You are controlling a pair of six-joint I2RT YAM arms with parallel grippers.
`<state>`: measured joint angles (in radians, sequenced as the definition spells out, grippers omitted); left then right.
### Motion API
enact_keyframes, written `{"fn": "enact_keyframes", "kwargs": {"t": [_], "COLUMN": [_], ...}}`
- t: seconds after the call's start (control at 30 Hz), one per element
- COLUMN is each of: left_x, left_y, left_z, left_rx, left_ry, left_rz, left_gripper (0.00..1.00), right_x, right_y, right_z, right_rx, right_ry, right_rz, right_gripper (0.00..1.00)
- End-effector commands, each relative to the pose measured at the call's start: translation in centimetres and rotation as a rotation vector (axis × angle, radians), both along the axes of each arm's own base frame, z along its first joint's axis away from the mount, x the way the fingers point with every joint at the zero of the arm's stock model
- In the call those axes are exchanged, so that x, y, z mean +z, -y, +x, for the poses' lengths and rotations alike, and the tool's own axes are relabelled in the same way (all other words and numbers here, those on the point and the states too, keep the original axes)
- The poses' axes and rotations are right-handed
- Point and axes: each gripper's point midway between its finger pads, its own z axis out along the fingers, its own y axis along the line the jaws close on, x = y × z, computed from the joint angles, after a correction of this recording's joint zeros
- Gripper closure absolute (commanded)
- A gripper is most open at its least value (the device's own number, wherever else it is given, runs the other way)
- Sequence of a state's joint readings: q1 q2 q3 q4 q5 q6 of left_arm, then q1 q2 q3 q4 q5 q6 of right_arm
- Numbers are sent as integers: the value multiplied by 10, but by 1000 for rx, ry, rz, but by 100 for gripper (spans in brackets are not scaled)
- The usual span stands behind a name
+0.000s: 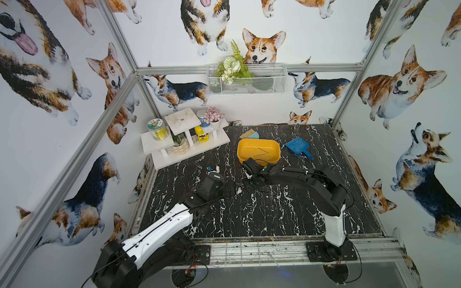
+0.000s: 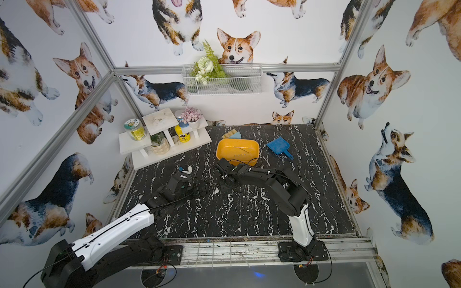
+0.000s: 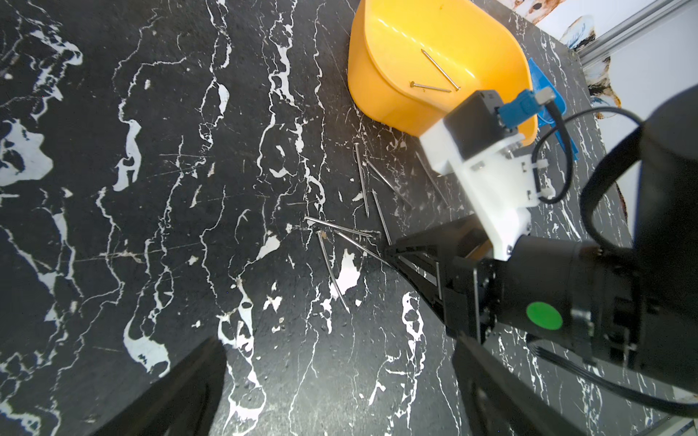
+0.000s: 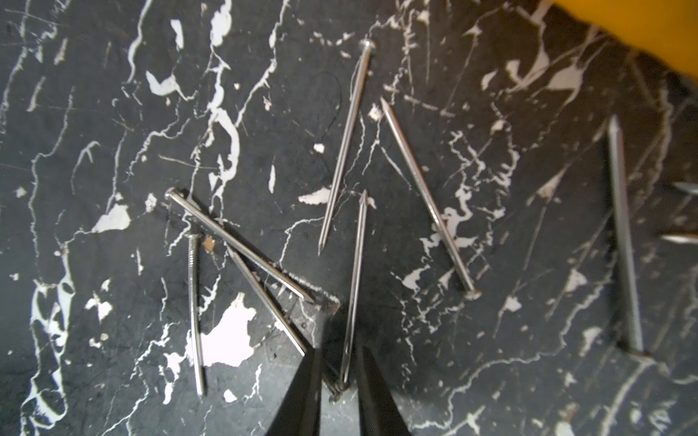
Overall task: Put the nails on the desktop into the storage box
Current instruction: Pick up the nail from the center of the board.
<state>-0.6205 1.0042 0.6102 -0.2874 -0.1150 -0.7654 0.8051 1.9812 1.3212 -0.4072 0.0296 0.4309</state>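
Several thin grey nails (image 4: 423,188) lie scattered on the black marble desktop (image 1: 274,212), just in front of the yellow-orange storage box (image 1: 247,149). Two nails (image 3: 440,70) lie inside the box (image 3: 377,87). My right gripper (image 4: 340,358) points down at the cluster. Its jaws stand narrowly apart with one nail (image 4: 355,283) lying between the fingertips, a small gap on each side. Close by on the left, my left gripper (image 3: 338,343) hangs low over bare marble, wide open with nothing between its fingers. In the left wrist view the right gripper (image 3: 389,249) touches down at the edge of the nails (image 3: 362,181).
A blue dustpan (image 1: 298,147) lies right of the box and a small brush (image 1: 248,134) behind it. A white tiered shelf (image 1: 184,142) with jars and plants fills the back left corner. The small blue and white thing at the left wrist is its camera mount and plug.
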Motion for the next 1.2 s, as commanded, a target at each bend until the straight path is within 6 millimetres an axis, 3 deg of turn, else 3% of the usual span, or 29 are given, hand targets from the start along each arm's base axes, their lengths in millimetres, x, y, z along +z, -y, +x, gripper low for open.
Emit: {"fn": "enact_keyframes", "kwargs": {"t": [0.0,0.77,1.17], "left_x": [1,2,1], "left_y": [2,4,2], "left_z": [2,3,0], "left_rx": [-7,-9,-5], "left_ry": [7,12,8], "left_rz": [-2,-14,-15], "left_gripper": [1,1,1], "right_x": [-2,-14,-20], "right_y": [2,25,22], "right_z": [1,-17,-14], "right_rx": [3,-20,-3], "right_ry": [7,-12,-16], "right_rz": [-22,-57,-76], "right_gripper": [78,80,85]}}
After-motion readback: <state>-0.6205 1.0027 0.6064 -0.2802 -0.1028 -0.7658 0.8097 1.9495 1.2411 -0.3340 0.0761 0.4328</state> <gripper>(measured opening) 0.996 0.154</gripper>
